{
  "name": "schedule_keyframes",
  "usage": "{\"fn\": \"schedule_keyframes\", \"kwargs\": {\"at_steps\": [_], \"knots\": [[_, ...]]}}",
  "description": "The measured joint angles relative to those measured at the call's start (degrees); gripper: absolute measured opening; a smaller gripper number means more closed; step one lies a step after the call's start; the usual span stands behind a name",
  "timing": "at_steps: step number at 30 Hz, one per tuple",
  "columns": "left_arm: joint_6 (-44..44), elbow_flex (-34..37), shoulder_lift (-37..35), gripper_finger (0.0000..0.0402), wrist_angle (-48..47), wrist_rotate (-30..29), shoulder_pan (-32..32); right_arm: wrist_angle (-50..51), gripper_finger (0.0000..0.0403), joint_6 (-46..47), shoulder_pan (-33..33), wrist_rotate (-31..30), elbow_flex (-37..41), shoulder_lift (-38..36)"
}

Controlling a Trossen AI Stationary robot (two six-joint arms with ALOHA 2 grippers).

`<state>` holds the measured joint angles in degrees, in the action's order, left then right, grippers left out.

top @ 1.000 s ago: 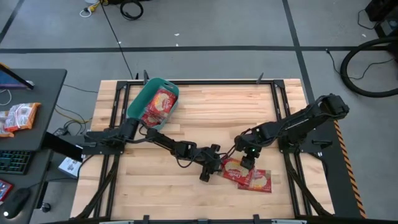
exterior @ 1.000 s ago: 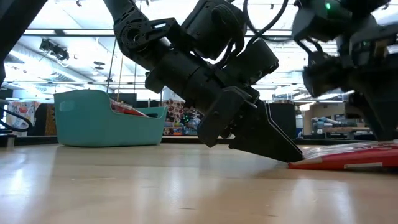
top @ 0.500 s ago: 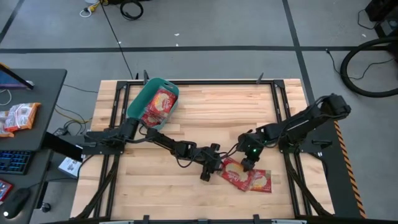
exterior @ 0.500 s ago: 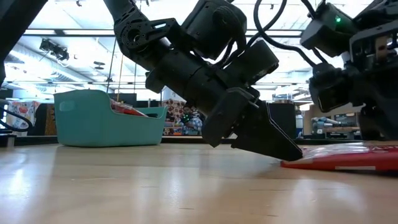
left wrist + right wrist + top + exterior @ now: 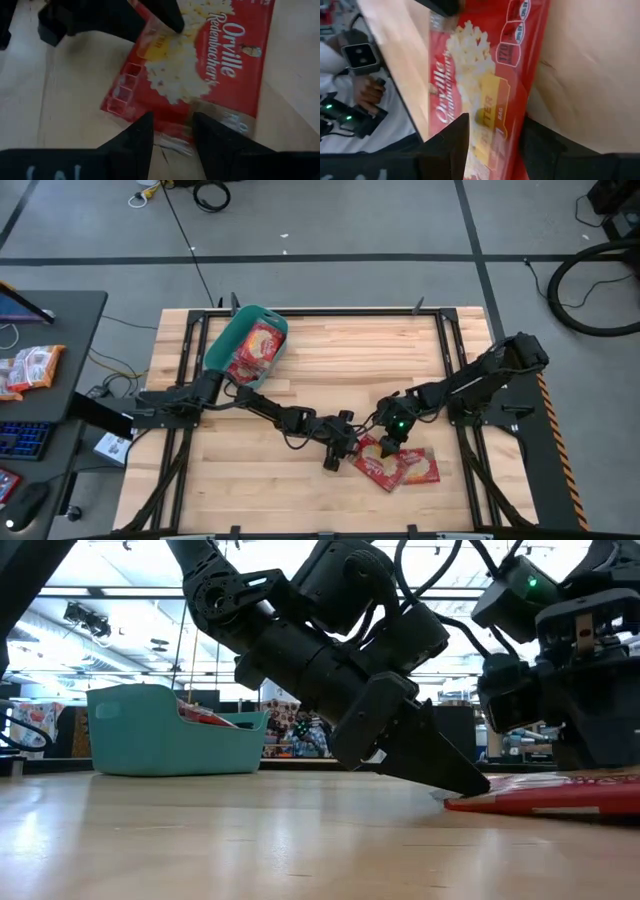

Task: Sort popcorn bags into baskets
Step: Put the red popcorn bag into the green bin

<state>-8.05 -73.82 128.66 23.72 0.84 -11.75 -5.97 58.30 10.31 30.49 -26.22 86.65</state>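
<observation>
Two red popcorn bags lie flat near the table's front middle, one (image 5: 378,465) overlapping the other (image 5: 420,468). My left gripper (image 5: 343,452) slants down from the left, slightly open, its tips at the nearer bag's edge (image 5: 172,131). My right gripper (image 5: 390,442) comes from the right and stands over the same bag (image 5: 485,85), slightly open. The teal tub (image 5: 225,345) stands at the far left with bags (image 5: 260,345) inside. My left gripper has both fingertips (image 5: 145,125) at the bag's edge (image 5: 172,131) nearest it, side by side along the table, slanting down from the table's left. The bag lies flat on the table (image 5: 540,802). Whether the tips are under the edge does not show. My right gripper stands over the bag's printed face with its fingers pointing down. One fingertip (image 5: 167,15) meets the face near the yellow panel (image 5: 165,42), at the end away from my left gripper. The bag lies flat under it.
The tub also shows far off in the low view (image 5: 150,735). A side desk (image 5: 50,380) left of the table holds more red bags (image 5: 30,365). A person's hand (image 5: 367,92) with a device shows beyond the table's edge. Bare wood lies between tub and bags.
My right gripper has gone a little toward the table's left and near edge. Both bags have turned about on the table. The upper bag has slid toward my left gripper, so its edge now lies at that gripper's tips.
</observation>
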Motion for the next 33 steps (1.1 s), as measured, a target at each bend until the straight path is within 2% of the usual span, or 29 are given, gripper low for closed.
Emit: {"fn": "schedule_keyframes", "kwargs": {"at_steps": [4, 7, 18, 26, 33], "knots": [[0.0, 0.0, 0.0, 0.0141, 0.3, -0.2, 0.0, -6.6, 0.016, -1.0, 0.0, 1.4, 0.0, 3.1], [0.0, 0.0, 0.0, 0.0141, 0.4, -0.3, 0.0, -7.6, 0.0144, -1.6, 0.0, 1.4, -0.1, 4.0], [-0.6, 0.0, 0.0, 0.0141, 0.4, -1.3, 0.0, -7.1, 0.0017, -3.4, 0.0, 1.0, 0.0, 3.8], [-2.8, 0.6, -2.5, 0.0141, -4.1, -1.6, 0.2, -6.5, 0.0024, -3.3, 0.0, 2.4, 0.0, 3.0], [-2.8, 9.2, -10.1, 0.0141, -2.6, -5.4, 1.6, -3.6, 0.0021, -5.2, -1.4, 0.1, 0.1, -0.7]]}}
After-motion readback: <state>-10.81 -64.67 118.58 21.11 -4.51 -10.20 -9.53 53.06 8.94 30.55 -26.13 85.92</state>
